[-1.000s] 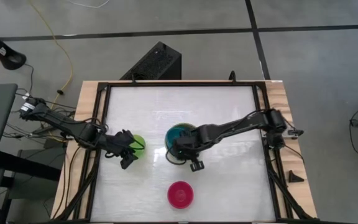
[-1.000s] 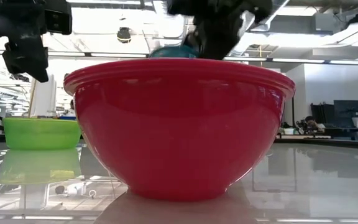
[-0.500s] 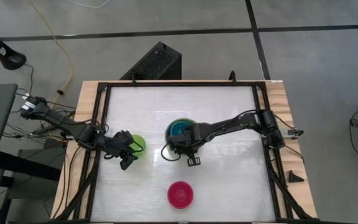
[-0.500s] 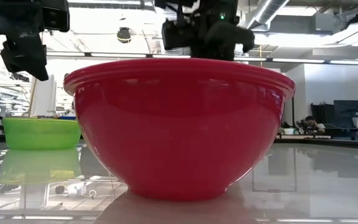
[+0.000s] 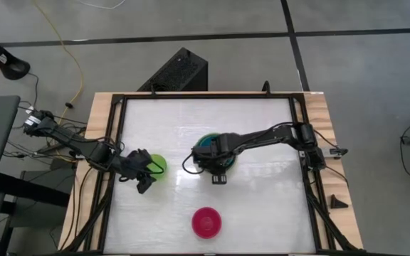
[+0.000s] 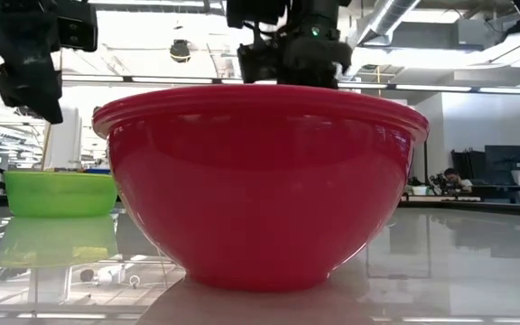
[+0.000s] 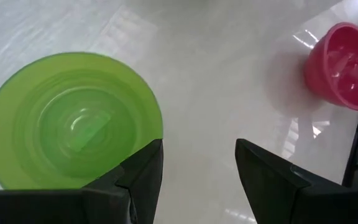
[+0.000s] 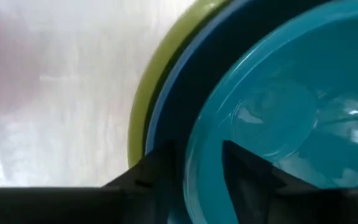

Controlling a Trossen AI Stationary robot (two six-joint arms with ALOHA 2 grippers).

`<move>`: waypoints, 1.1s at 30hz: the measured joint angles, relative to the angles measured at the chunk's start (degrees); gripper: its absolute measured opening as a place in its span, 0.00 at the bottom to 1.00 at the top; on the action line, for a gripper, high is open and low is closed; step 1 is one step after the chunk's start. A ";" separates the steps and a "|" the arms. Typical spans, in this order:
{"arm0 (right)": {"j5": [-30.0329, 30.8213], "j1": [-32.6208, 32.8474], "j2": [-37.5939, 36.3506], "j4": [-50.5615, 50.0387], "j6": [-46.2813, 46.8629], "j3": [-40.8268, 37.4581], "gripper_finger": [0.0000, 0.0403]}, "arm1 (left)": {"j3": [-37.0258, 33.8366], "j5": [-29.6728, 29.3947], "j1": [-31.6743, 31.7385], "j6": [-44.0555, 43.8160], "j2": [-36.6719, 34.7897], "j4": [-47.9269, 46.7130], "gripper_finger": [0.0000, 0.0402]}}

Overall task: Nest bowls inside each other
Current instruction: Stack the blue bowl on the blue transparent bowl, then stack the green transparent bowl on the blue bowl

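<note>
The teal bowl [image 8: 278, 106] sits inside the dark blue bowl [image 8: 185, 81], which sits in the olive-green bowl [image 8: 160, 68], at mid-table [image 5: 205, 146]. My right gripper [image 8: 201, 177] points down over this stack, open, one finger inside the teal rim and one outside. The lime green bowl [image 5: 158, 166] rests on its base at the left. My left gripper [image 7: 197, 180] hovers open just beside it on its near side, holding nothing. The magenta-pink bowl [image 5: 207, 222] stands alone near the front edge. My right gripper's fingers [image 8: 160, 171] stand astride the teal bowl's rim [image 8: 191, 155] from above. Whether either finger touches it, I cannot tell. The teal bowl rests in the blue one.
Black frame rails [image 5: 116, 142] border the white tabletop on its sides. The pink bowl [image 6: 260, 181] fills the low view and hides the stack behind it. Bare table lies between the lime bowl [image 7: 73, 124] and the pink bowl [image 7: 344, 65].
My right gripper has gone a little toward the far edge and down over the stack, rolling its wrist. The teal bowl, which showed above the pink rim in the low view, has sunk out of that view into the blue bowl.
</note>
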 joint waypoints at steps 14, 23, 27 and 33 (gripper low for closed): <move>-0.72 -1.39 -4.28 1.92 5.01 16.45 0.56 | -0.02 -0.35 -0.05 2.09 0.04 -3.58 0.47; 7.23 -2.99 -19.54 2.23 10.85 16.45 0.52 | -0.02 2.94 -0.19 5.74 5.96 -3.65 0.47; 12.14 -2.20 -25.95 -0.69 13.78 16.45 0.51 | -0.04 4.87 -0.17 7.83 12.73 -3.67 0.47; 21.33 1.67 -32.51 -6.96 19.57 16.45 0.51 | -0.04 3.90 1.62 10.05 23.16 -3.70 0.47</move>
